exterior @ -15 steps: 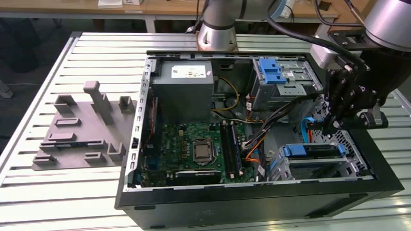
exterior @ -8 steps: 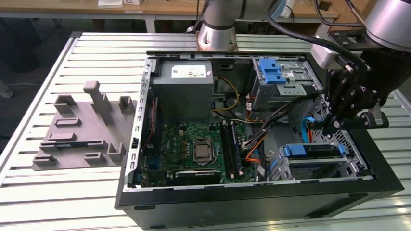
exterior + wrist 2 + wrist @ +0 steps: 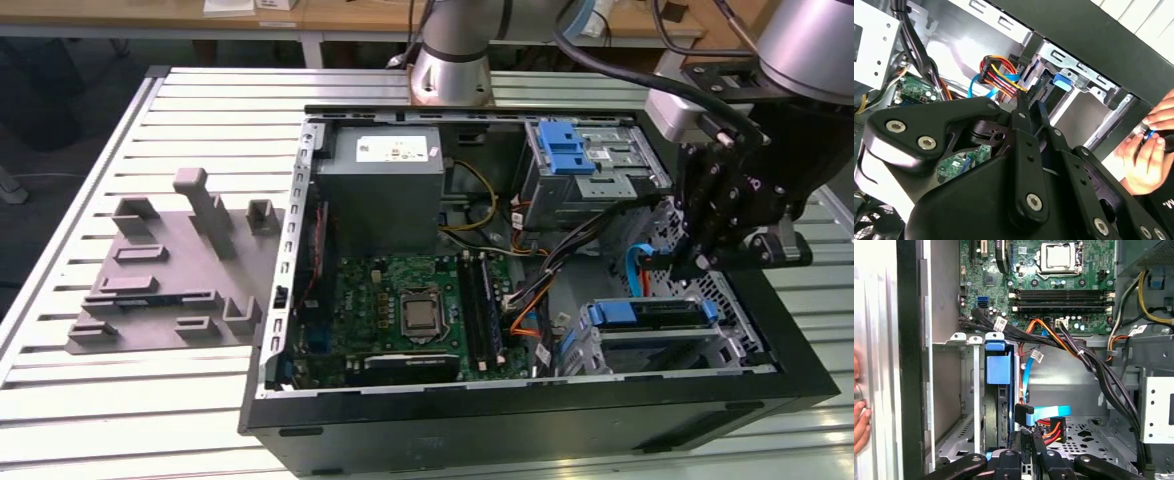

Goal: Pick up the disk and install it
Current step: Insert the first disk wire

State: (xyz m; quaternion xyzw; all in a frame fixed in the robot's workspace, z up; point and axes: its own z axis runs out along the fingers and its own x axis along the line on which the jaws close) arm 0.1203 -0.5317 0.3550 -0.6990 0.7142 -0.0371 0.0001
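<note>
The disk (image 3: pixel 650 314) sits in the lower drive cage at the front corner of the open computer case, on the exterior view's right, its blue bracket facing up. In the first wrist view the disk (image 3: pixel 998 369) stands edge-on between the cage's metal rails. Its blue tab (image 3: pixel 1061 81) also shows in the second wrist view. My gripper (image 3: pixel 687 268) hangs just above and beside the cage, its fingers (image 3: pixel 1025 445) close together with nothing held. The tips are next to the blue data cable (image 3: pixel 1046 411) and the black power plug (image 3: pixel 1051 429) behind the disk.
The case holds a green motherboard (image 3: pixel 414 300), a grey power supply box (image 3: pixel 387 180) and an upper cage with a blue latch (image 3: pixel 567 148). Cable bundles (image 3: pixel 1089 365) cross beside the cage. A grey fixture plate (image 3: pixel 167 270) lies on the slatted table. A person's hand (image 3: pixel 1149 145) is outside the case wall.
</note>
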